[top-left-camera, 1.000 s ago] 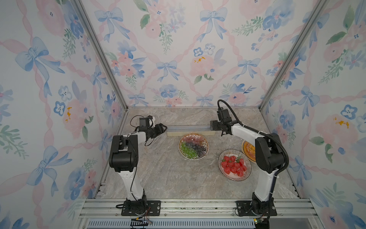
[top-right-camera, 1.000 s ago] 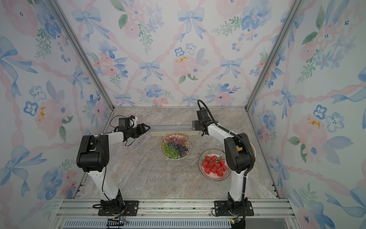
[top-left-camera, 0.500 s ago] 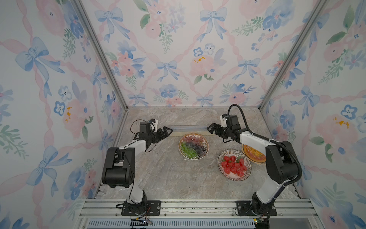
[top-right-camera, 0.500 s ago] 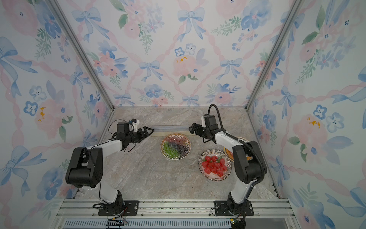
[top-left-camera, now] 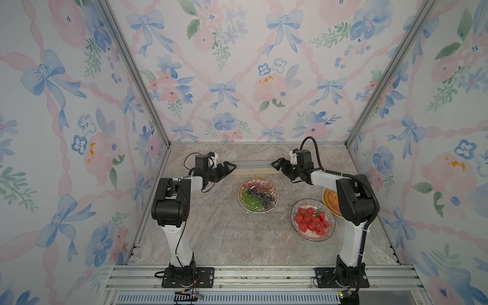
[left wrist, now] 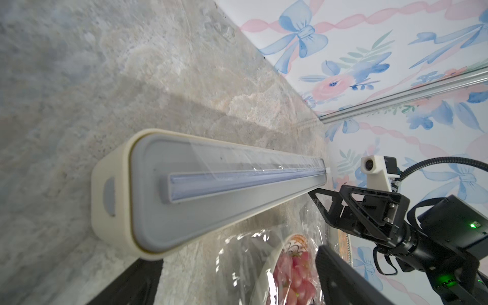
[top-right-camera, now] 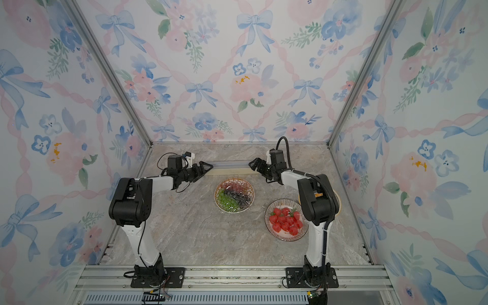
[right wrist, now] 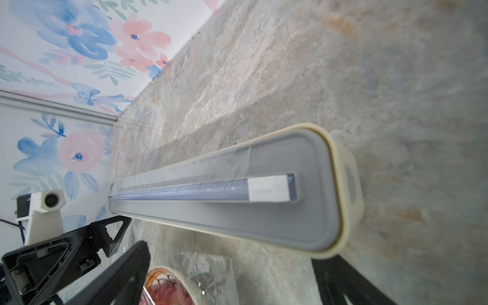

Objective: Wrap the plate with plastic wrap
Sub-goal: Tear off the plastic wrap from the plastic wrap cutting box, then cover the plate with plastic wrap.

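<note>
Plastic wrap [top-left-camera: 260, 191] covers the grape plate [top-left-camera: 239, 196], just in front of its cream box [top-left-camera: 253, 169]. My left gripper [top-left-camera: 231, 167] has just spread wide and backed off the box's left end. The right gripper [top-left-camera: 277, 165], equally wide, has pulled away too. Both are empty, so I judge the wrapping nearly finished.

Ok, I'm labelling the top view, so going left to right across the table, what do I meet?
left gripper → plastic wrap box → right gripper → plate of strawberries. The plate of grapes lies within the box's span, so it is left out.
</note>
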`<action>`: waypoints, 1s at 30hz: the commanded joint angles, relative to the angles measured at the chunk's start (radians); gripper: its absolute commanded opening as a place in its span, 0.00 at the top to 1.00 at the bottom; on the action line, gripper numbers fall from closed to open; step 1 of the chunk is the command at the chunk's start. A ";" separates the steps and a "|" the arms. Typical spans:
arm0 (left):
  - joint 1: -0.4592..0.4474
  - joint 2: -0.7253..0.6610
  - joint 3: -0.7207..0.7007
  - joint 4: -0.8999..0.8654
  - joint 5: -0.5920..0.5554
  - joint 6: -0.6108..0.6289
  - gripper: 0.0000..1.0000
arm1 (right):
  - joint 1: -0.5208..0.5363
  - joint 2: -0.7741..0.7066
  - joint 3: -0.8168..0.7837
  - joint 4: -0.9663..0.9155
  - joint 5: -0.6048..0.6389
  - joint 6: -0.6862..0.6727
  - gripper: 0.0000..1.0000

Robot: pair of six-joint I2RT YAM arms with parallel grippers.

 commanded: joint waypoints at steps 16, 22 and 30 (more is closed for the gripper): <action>-0.141 -0.352 -0.240 -0.003 0.017 0.324 0.13 | 0.154 -0.181 0.047 -0.374 -0.116 -0.514 0.09; -0.194 -0.215 -0.162 -0.004 -0.004 0.356 0.12 | 0.180 -0.046 0.165 -0.421 -0.124 -0.536 0.08; -0.191 -0.092 -0.142 -0.024 0.020 0.353 0.12 | 0.142 0.018 0.203 -0.519 -0.091 -0.560 0.03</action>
